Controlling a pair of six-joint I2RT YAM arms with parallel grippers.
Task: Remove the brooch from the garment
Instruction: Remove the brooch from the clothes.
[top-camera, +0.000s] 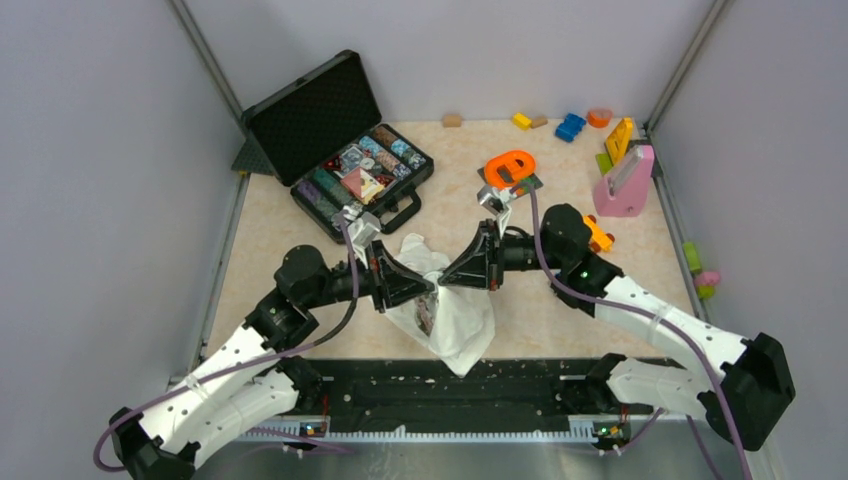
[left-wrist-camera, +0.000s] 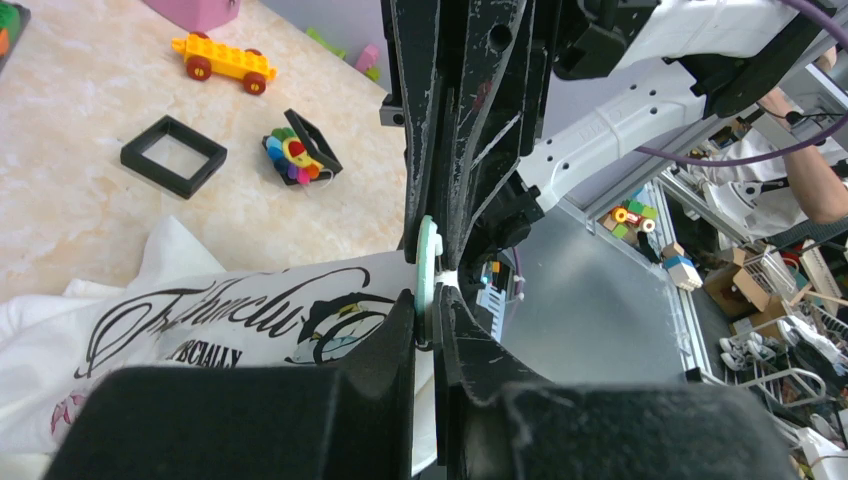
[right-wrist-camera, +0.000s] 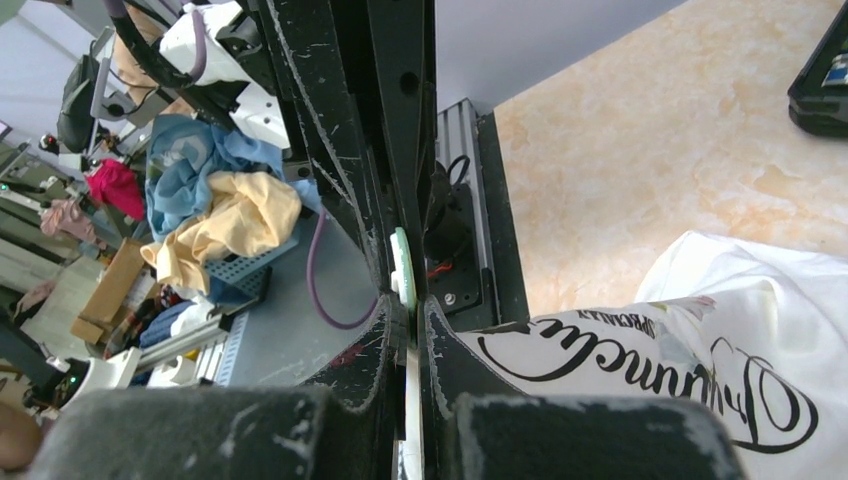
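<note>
White T-shirt (top-camera: 458, 322) is bunched mid-frame, and what's probably the brooch (left-wrist-camera: 428, 258), pale green and edge-on, is pinched by left gripper (left-wrist-camera: 427, 300) and right gripper (right-wrist-camera: 410, 312), presumably for unpinning.

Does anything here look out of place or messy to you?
Yes. The white T-shirt hangs crumpled from the pincers, its lower end seeming to droop past the table's near edge onto the black rail. The left pincer and right pincer both nip one thin pale green disc at the cloth, tip to tip.
</note>
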